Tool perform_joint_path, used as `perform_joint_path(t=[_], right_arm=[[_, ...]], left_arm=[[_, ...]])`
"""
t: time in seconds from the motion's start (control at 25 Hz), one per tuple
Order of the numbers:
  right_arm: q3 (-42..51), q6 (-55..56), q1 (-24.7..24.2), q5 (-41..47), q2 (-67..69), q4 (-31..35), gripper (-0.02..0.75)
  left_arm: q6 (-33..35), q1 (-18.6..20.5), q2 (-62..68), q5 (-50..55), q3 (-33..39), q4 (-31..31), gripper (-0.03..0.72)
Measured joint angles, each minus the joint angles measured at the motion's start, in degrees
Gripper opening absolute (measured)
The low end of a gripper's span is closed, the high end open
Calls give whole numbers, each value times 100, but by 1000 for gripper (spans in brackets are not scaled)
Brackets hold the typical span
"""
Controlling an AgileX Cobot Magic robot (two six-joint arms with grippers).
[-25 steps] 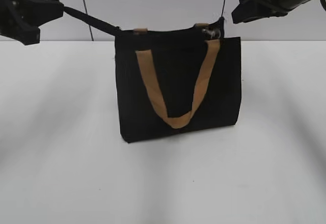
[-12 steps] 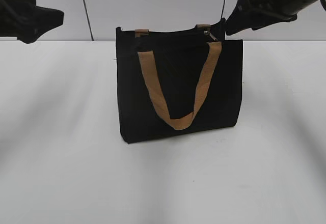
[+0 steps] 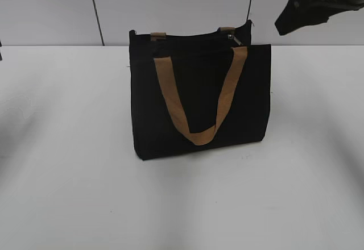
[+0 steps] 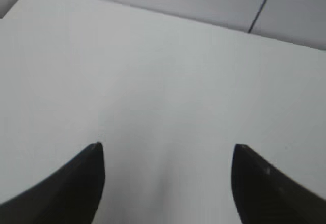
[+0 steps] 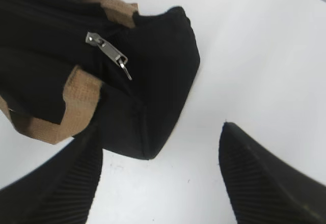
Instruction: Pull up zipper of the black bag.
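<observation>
The black bag (image 3: pixel 199 102) stands upright in the middle of the white table, a tan strap (image 3: pixel 196 99) looped down its front. The silver zipper slider and pull (image 3: pixel 233 37) sit at the right end of its top edge; they also show in the right wrist view (image 5: pixel 108 51) beside a tan strap end (image 5: pixel 76 102). My right gripper (image 3: pixel 296 14) hangs open and empty above and right of the bag's right corner (image 5: pixel 160 137). My left gripper (image 4: pixel 168 155) is open and empty over bare table, out of the exterior view.
The white table (image 3: pixel 68 176) spreads all round the bag. A grey panelled wall (image 3: pixel 170 5) rises behind its far edge.
My left gripper has let go of the bag's left tab and drawn off to the left, out of the exterior view. My right gripper has moved right and up, away from the zipper end.
</observation>
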Motion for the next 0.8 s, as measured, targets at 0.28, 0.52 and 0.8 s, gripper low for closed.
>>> perform_joint_path(t=[0.28, 0.52, 0.8], right_arm=[[0, 1353, -5, 468, -29, -968, 550], [0, 2648, -250, 1177, -29, -1482, 533], [0, 2784, -1341, 2229, -29, -1554, 505]], left_arm=[[3433, -85, 35, 1416, -301, -3817, 541], [5582, -107, 64, 3208, -1089, -5742, 532], [6052, -107, 343, 4223, -2010, -5783, 528]])
